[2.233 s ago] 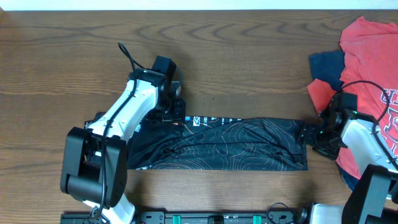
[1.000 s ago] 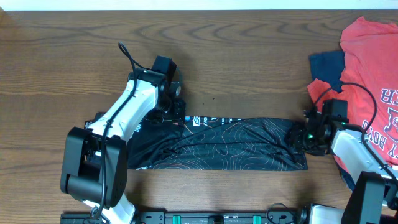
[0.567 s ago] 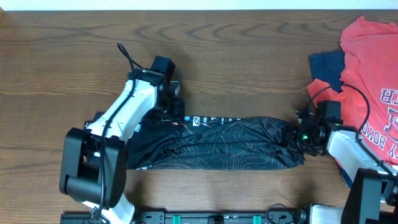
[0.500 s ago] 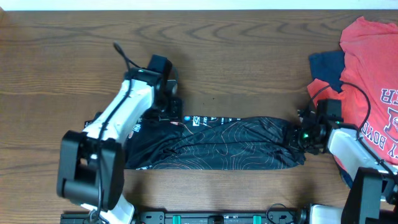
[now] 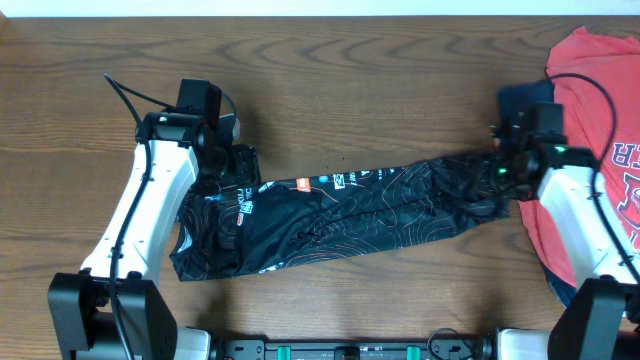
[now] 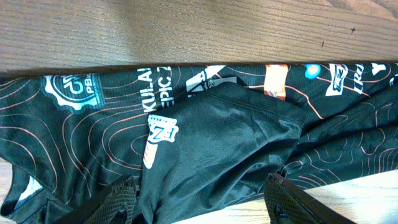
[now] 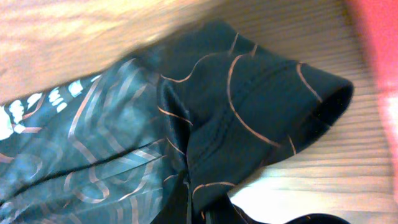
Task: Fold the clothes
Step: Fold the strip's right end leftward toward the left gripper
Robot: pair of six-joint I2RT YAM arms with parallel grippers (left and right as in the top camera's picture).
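The clothes, a thin black shirt (image 5: 340, 205) with orange-and-white contour lines, lie crumpled in a slanted band across the table, low at the left and higher at the right. My right gripper (image 5: 503, 172) is shut on its right end; in the right wrist view the dark hem (image 7: 249, 106) bunches out from the pinch at my right gripper (image 7: 217, 213). My left gripper (image 5: 237, 168) hovers over the shirt's left part. In the left wrist view the logo-printed cloth (image 6: 217, 124) lies between the wide-apart fingers of my left gripper (image 6: 200, 190), which is open.
A red shirt (image 5: 600, 110) with white lettering lies at the right edge of the wooden table (image 5: 350, 90), under my right arm. A navy cloth (image 5: 520, 100) peeks out beside it. The table's far edge runs along the top.
My right gripper closed on the shirt's right end and pulled it toward the far side. My left arm swung left, and the flat strip has become a slanted, rumpled band.
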